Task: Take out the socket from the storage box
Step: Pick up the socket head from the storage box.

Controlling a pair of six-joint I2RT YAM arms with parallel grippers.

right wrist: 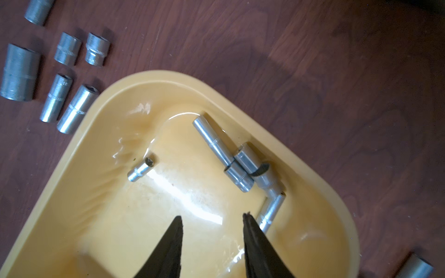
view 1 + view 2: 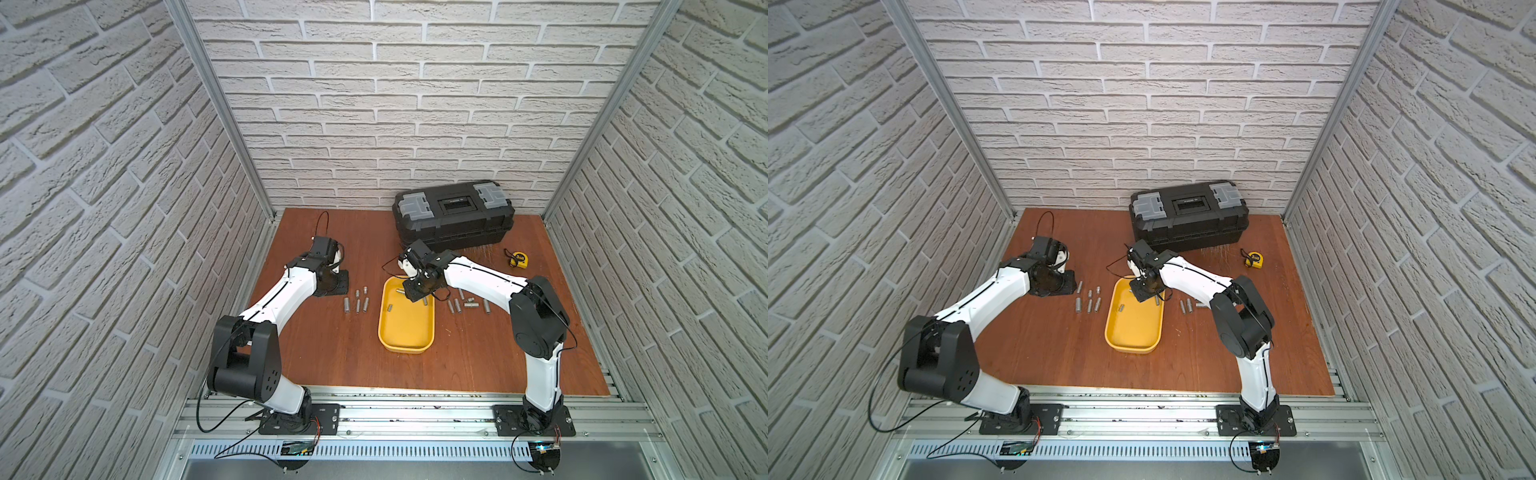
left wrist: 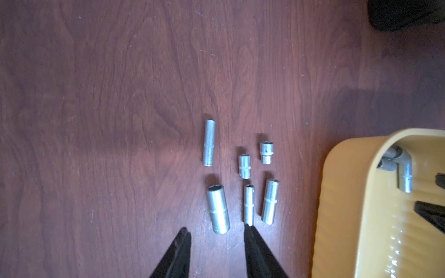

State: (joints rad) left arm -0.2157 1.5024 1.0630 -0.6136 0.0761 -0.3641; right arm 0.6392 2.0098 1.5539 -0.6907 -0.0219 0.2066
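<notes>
**Two open claws, sockets in and around the yellow tub**

In both top views the yellow tub [image 2: 405,348] sits just below frame centre on the bench [image 2: 332,365]. The right arm [image 2: 478,278] reaches over the tub's upper end, so only three sockets can be picked out inside. The right wrist view shows more. The right claw [image 1: 212,216], jaws apart and empty, hangs over a small socket [image 1: 140,171] lying alone and a cluster [image 1: 250,158] piled against the tub wall, its count hard to make out. The left claw [image 3: 216,231] is likewise spread with nothing gripped, pointing at six loose sockets [image 3: 209,144] on the bench. In a top view the right arm [image 2: 1241,324] hides part of the right-hand loose group. One toolbox [image 2: 453,216] and one tape measure [image 2: 519,258] lie right of centre, above the tub.
</notes>
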